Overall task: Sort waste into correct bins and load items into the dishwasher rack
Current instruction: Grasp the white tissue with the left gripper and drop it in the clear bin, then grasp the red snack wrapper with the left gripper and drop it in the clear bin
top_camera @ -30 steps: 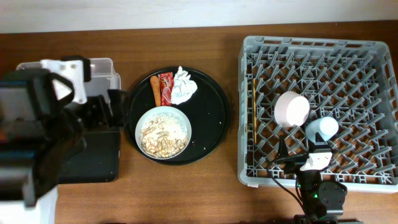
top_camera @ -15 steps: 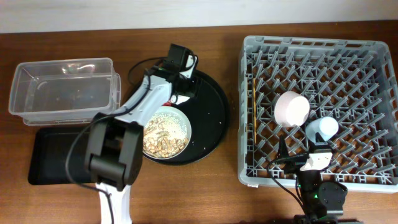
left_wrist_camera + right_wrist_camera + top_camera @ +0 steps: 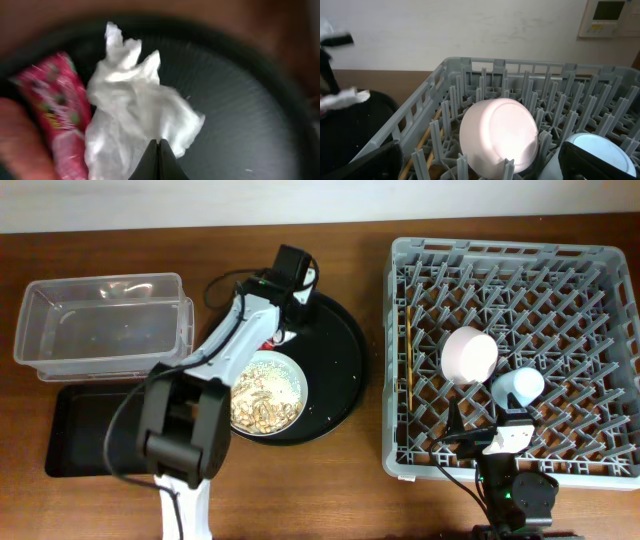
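Note:
My left gripper (image 3: 159,145) is shut, its tips pinching the near edge of the crumpled white tissue (image 3: 135,110) at the back of the round black tray (image 3: 335,370). Overhead, the left gripper (image 3: 288,310) covers the tissue. Beside the tissue lie the red wrapper (image 3: 55,100) and the orange stick (image 3: 15,140). The wider white bowl (image 3: 265,392) holds rice-like scraps. In the grey rack (image 3: 400,260) sit the small white bowl (image 3: 500,135), the blue cup (image 3: 600,155) and the chopsticks (image 3: 408,360). My right gripper (image 3: 487,165) stands open and empty at the rack's near edge.
A clear plastic tub (image 3: 100,320) stands at the far left, with the flat black tray (image 3: 90,430) just in front of it. The left arm stretches from the table's front edge over the bowl to the round tray's back.
The left arm has swung from over the bins at the left to the back of the round tray. Its jaws have closed on the tissue. The right arm has not moved.

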You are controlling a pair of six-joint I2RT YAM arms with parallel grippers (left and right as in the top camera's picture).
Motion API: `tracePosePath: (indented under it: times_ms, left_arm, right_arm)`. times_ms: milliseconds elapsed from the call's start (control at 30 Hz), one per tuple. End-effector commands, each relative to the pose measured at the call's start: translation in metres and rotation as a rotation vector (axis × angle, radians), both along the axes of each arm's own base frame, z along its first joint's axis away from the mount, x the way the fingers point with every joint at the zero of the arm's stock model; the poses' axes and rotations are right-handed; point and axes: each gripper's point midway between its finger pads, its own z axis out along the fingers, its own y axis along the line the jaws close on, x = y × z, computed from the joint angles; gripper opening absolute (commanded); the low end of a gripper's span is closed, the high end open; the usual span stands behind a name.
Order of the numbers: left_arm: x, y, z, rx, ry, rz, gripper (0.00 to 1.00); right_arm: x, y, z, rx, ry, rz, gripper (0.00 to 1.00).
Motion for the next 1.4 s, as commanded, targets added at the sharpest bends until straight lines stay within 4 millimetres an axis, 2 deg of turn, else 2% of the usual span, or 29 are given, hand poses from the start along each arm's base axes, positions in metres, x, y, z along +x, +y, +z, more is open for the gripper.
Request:
tracePosePath:
  times_ms: [0,33,67,133,167,200,233,267,367,400,433,467,500,567,633,700,733,800,900,967,1033,1100,1167,1200,1300,1367]
  left_arm:
    - [0.002,0.017,0.094,0.011,-0.177,0.075,0.01]
    - [-0.005,0.033,0.111,0.041,-0.197,0.127,0.0]
    - [-0.015,0.059,0.134,0.066,-0.215,0.225,0.0]
    - [-0.031,0.105,0.159,0.096,-0.223,0.361,0.0]
    - [-0.038,0.13,0.165,0.119,-0.218,0.434,0.01]
    - [-0.044,0.153,0.166,0.141,-0.202,0.51,0.0]
    - [-0.049,0.19,0.164,0.162,-0.171,0.602,0.0]
    - [-0.049,0.217,0.159,0.171,-0.152,0.663,0.01]
    - [-0.032,0.277,0.146,0.171,-0.168,0.805,0.0]
    - [-0.027,0.289,0.136,0.172,-0.158,0.829,0.01]
    - [-0.023,0.289,0.125,0.146,-0.133,0.824,0.14]
    - [-0.02,0.281,0.116,0.102,-0.103,0.8,0.64]
    - [-0.019,0.258,0.111,0.007,-0.056,0.72,0.85]
    - [-0.021,0.222,0.113,-0.096,-0.017,0.625,0.86]
    - [-0.026,0.191,0.108,-0.09,0.016,0.558,0.85]
    - [-0.029,0.146,0.095,-0.057,0.039,0.443,0.76]
    - [-0.03,0.133,0.083,-0.015,0.042,0.417,0.75]
    - [-0.025,0.103,0.044,0.095,0.052,0.357,0.75]
    - [-0.015,0.077,-0.005,0.117,0.091,0.309,0.74]
    - [-0.017,0.057,-0.044,0.108,0.154,0.245,0.69]
    - [-0.02,0.055,-0.058,0.123,0.179,0.238,0.64]
    - [-0.016,0.054,-0.062,0.119,0.171,0.238,0.59]
    - [-0.012,0.052,-0.061,0.109,0.153,0.238,0.42]
    - [-0.011,0.052,-0.063,0.11,0.155,0.238,0.38]
    - [-0.014,0.053,-0.083,0.126,0.187,0.237,0.39]
    - [-0.017,0.053,-0.092,0.135,0.205,0.235,0.31]
  right_arm:
    - [0.0,-0.001,-0.003,-0.006,0.001,-0.002,0.98]
    - [0.0,-0.001,-0.003,-0.006,0.001,-0.002,0.98]
    - [0.0,-0.001,-0.003,-0.006,0.001,-0.002,0.98]
    - [0.0,-0.001,-0.003,-0.006,0.001,-0.002,0.98]
    - [0.0,-0.001,-0.003,-0.006,0.001,-0.002,0.98]
    - [0.0,-0.001,-0.003,-0.006,0.001,-0.002,0.98]
    - [0.0,-0.001,-0.003,-0.006,0.001,-0.002,0.98]
    - [0.0,-0.001,-0.003,-0.006,0.001,-0.002,0.98]
    - [0.0,-0.001,-0.003,-0.006,0.001,-0.002,0.98]
    - [0.0,-0.001,-0.003,-0.006,0.001,-0.002,0.98]
    - [0.0,-0.001,-0.003,-0.006,0.001,-0.002,0.98]
    - [0.0,-0.001,-0.003,-0.006,0.001,-0.002,0.98]
    - [0.0,-0.001,-0.003,-0.006,0.001,-0.002,0.98]
    - [0.0,-0.001,-0.003,-0.006,0.001,-0.002,0.98]
    - [0.0,-0.001,-0.003,-0.006,0.001,-0.002,0.98]
    - [0.0,-0.001,-0.003,-0.006,0.001,-0.002,0.98]
    - [0.0,-0.001,-0.003,-0.006,0.001,-0.002,0.98]
    - [0.0,-0.001,-0.003,-0.006,0.001,-0.002,0.98]
    - [0.0,-0.001,-0.003,-0.006,0.001,-0.002,0.98]
    - [0.0,-0.001,-0.003,-0.006,0.001,-0.002,0.98]
    - [0.0,-0.001,-0.003,-0.006,0.001,-0.002,0.98]
    - [0.0,-0.001,-0.003,-0.006,0.001,-0.002,0.98]
    - [0.0,-0.001,-0.003,-0.006,0.001,-0.002,0.98]
    - [0.0,-0.001,-0.003,-0.006,0.001,-0.002,0.98]
    - [0.0,-0.001,-0.003,-0.006,0.001,-0.002,0.98]
    - [0.0,-0.001,-0.003,-0.006,0.001,-0.002,0.98]
